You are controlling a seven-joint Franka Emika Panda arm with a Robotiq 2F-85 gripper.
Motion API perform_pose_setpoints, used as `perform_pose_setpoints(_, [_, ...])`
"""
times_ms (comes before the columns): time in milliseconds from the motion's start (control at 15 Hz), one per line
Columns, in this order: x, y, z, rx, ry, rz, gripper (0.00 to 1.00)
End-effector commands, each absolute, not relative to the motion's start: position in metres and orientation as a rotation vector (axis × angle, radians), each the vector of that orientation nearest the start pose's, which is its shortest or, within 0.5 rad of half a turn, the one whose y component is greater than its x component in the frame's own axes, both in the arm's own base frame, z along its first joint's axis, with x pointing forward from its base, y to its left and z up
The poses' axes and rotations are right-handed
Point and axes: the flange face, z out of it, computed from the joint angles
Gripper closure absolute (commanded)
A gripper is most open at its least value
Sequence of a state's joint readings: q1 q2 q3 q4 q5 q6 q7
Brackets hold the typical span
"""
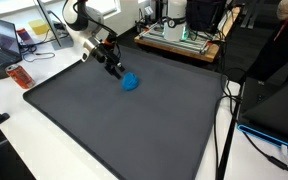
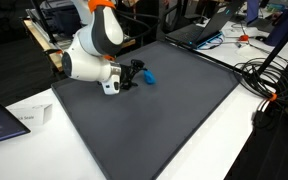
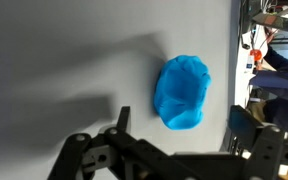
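Observation:
A lump of blue modelling dough lies on the dark grey mat (image 3: pixel 54 60). It shows in both exterior views as a small blue lump (image 1: pixel 131 83) (image 2: pixel 148 76). My gripper (image 3: pixel 182 125) is tilted just beside it, open, with the dough ahead of the fingertips and nothing between them. From outside, the black gripper (image 1: pixel 115 68) (image 2: pixel 134 76) sits right beside the dough at the end of the white arm (image 2: pixel 89 50).
The mat (image 1: pixel 124 130) covers most of the white table. A red object (image 1: pixel 19 76) and a laptop (image 1: pixel 9 40) stand beyond one edge. Cables (image 2: pixel 269 80) and equipment (image 1: pixel 184 35) lie past the other edges. A paper box (image 2: pixel 29 118) lies near a corner.

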State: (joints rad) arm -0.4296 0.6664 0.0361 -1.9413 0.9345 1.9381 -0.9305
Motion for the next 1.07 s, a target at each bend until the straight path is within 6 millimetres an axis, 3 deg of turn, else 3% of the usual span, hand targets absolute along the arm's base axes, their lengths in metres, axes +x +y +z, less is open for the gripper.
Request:
perform_pose_setpoints(0, [0.496, -0.162, 0.124, -2.141, 0.204, -0.134, 0.0])
perform_pose_setpoints(600, [0.443, -0.163, 0.126, -2.041, 0.364, -0.476, 0.0])
perform_pose_setpoints(1000, [0.425, -0.145, 0.133, -2.048, 0.435, -0.553, 0.0])
